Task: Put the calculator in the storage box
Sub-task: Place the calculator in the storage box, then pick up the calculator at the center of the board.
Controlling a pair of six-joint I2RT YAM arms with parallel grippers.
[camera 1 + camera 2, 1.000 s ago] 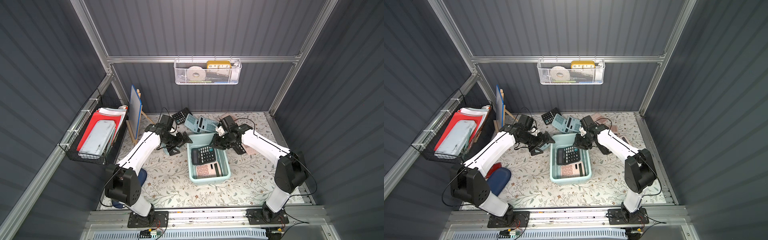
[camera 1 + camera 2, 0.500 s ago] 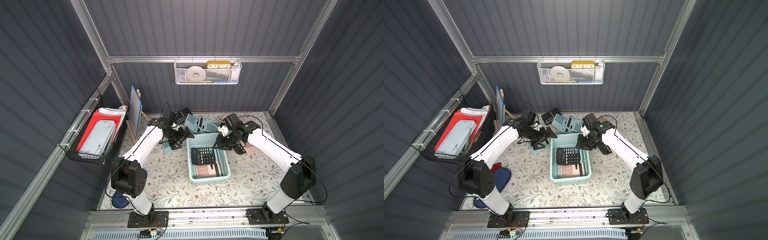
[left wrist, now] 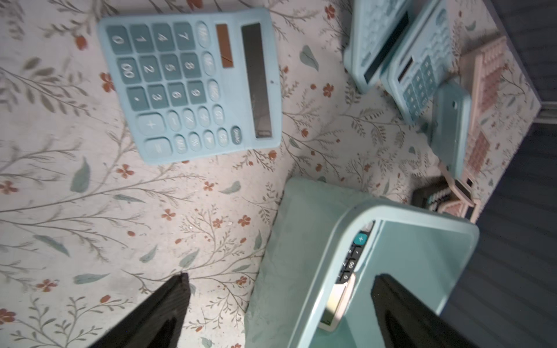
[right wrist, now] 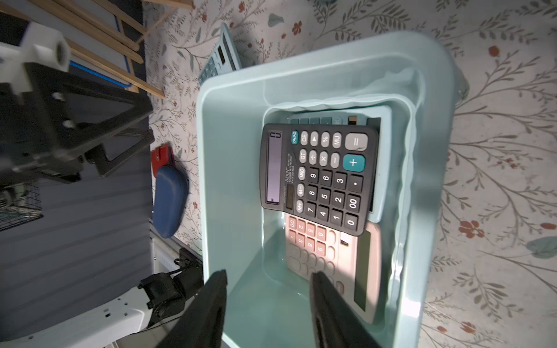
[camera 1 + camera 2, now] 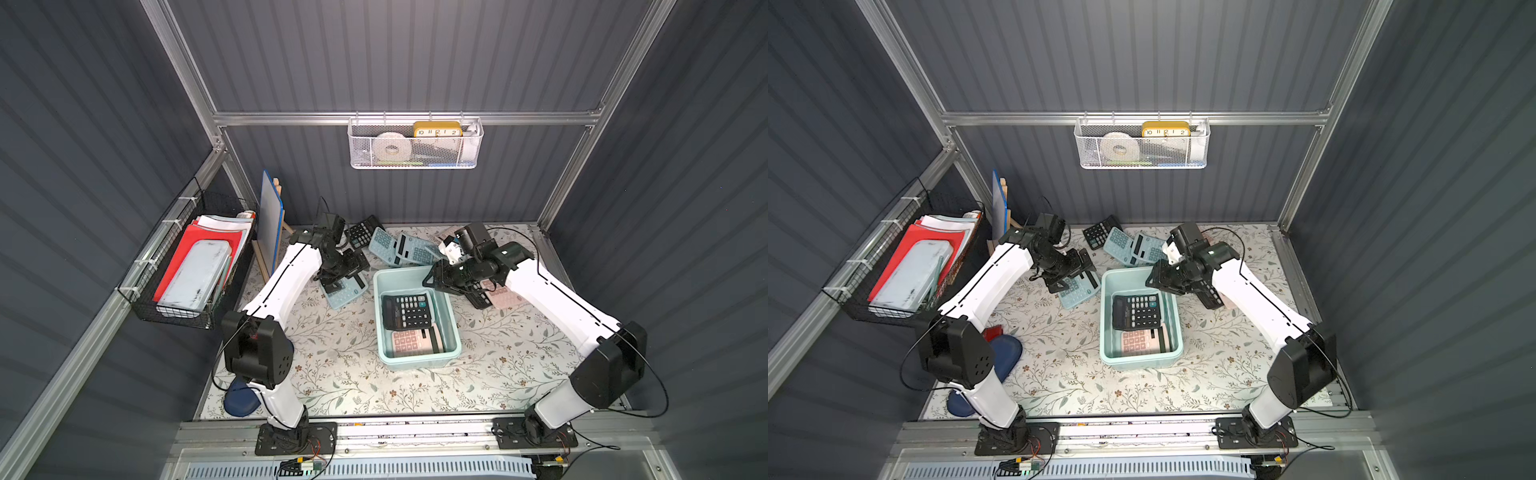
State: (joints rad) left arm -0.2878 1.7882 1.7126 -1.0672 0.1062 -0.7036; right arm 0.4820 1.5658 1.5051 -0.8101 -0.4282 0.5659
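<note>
The storage box (image 5: pixel 419 360) (image 5: pixel 1142 362) (image 4: pixel 229 168) is a pale mint-blue tub in the middle of the floral mat. Inside it a black calculator (image 5: pixel 407 309) (image 5: pixel 1137 311) (image 4: pixel 319 177) lies on a pink one (image 5: pixel 415 340) (image 4: pixel 331 259) and a blue one (image 4: pixel 382 162). My right gripper (image 5: pixel 436 284) (image 5: pixel 1160 284) (image 4: pixel 268 274) hangs open and empty over the box's far end. My left gripper (image 5: pixel 338 280) (image 5: pixel 1069 278) (image 3: pixel 280 277) stands wide open above another blue calculator (image 5: pixel 347 291) (image 3: pixel 193 84) on the mat, left of the box.
More calculators lie at the back: a black one (image 5: pixel 361 230), two blue ones (image 5: pixel 399 249), and a pink one (image 5: pixel 500 297) under the right arm. A white mesh basket (image 5: pixel 415 145) hangs on the back wall, a black wire basket (image 5: pixel 187 270) on the left wall. A blue-framed board (image 5: pixel 270 224) leans nearby.
My right gripper's jaws have widened over the far end of the box, and the black calculator lies loose inside. The left arm has drawn away from the box, uncovering more of the blue calculator on the mat.
</note>
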